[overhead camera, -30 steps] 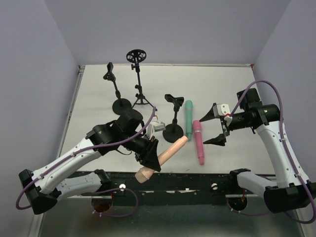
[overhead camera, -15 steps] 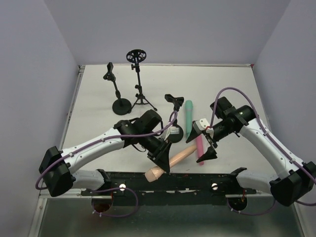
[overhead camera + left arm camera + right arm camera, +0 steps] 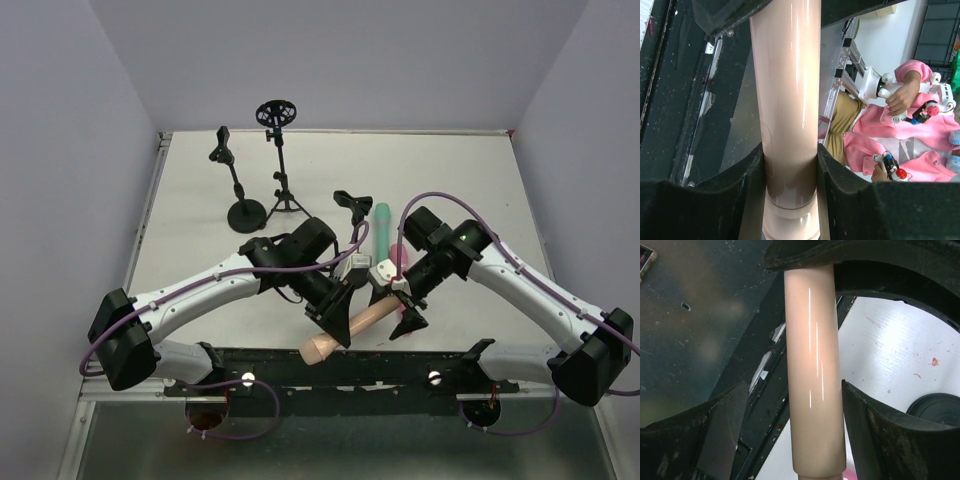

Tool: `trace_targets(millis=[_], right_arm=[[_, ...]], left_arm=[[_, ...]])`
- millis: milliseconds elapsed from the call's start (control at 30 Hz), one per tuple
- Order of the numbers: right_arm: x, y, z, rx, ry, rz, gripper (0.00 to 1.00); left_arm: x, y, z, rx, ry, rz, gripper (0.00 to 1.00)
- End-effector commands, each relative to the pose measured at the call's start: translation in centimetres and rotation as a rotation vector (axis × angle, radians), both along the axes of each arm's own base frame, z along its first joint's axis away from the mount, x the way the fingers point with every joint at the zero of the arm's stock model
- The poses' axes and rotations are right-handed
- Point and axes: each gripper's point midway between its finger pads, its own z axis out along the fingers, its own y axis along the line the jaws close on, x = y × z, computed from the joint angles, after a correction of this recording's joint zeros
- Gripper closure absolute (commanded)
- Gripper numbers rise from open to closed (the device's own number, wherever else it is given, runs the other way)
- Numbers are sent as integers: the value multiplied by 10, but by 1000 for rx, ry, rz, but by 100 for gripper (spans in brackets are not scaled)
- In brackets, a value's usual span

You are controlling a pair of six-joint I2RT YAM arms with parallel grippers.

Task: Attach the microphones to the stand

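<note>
My left gripper (image 3: 337,322) is shut on the peach-beige microphone (image 3: 362,318) and holds it slanted above the table's near edge. In the left wrist view the microphone (image 3: 785,90) sits tight between the gripper's (image 3: 790,170) two fingers. My right gripper (image 3: 398,308) is open, its jaws on either side of the microphone's upper end, with gaps showing in the right wrist view (image 3: 812,365). The teal-green microphone (image 3: 381,228) lies on the table. The pink microphone (image 3: 399,257) lies beside it, mostly hidden by the right arm. A clip stand (image 3: 349,203) rises just behind the grippers.
A second clip stand (image 3: 233,186) on a round base and a tripod stand (image 3: 278,150) with a ring holder are at the back left. A black round stand base (image 3: 940,410) shows at the right of the right wrist view. The black front rail (image 3: 400,365) runs under the grippers.
My right arm has swung left and down from the right side until its open jaws straddle the peach-beige microphone. My left arm has carried that microphone rightward.
</note>
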Motion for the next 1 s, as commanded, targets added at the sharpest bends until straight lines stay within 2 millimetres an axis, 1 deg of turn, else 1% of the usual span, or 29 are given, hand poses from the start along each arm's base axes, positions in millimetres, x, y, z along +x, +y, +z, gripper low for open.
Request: trace_targets(millis=[0,67,133,300,333,400,433,500,600,667,700,767,833,900,967], right_arm=[[2,3,1,-5,-23,6,20],[0,4,1,-4,-20,13,26],[-1,3,0,-5,-20,20,34],[-7,3,5,15,-8,28,65],[-8,3,6,19,-5,28,70],[-10,2,7,18,5,30,75],[-11,1,8,23,3,30,77],[-15,0,10,27,20,33,80],[-20,-3,12,29,33,32,83],[-22,-5,11,24,38,22,84],[-23,-6,11,26,39,21,85],[-25,-7,9,24,52,8,86],[-24,-8,7,27,61,-10,86],[-23,-8,10,36,82,-36,88],[-18,-9,18,61,109,-79,88]], left_arm=[[-1,-3,11,-36,-19,-29,100],[-1,-3,11,-35,-19,-28,100],[0,-4,13,-37,-25,-22,99],[2,-4,16,-36,-36,-10,97],[2,-4,15,-33,-34,-8,96],[3,-4,16,-32,-38,-4,92],[4,-3,17,-30,-43,2,88],[8,-1,19,-27,-59,22,75],[14,5,27,-31,-93,70,46],[20,13,37,-51,-132,113,30],[23,16,41,-58,-148,139,24],[32,25,51,-81,-182,203,17],[42,35,62,-114,-230,277,15],[56,47,70,-133,-328,362,14],[68,59,85,-184,-473,439,13]])
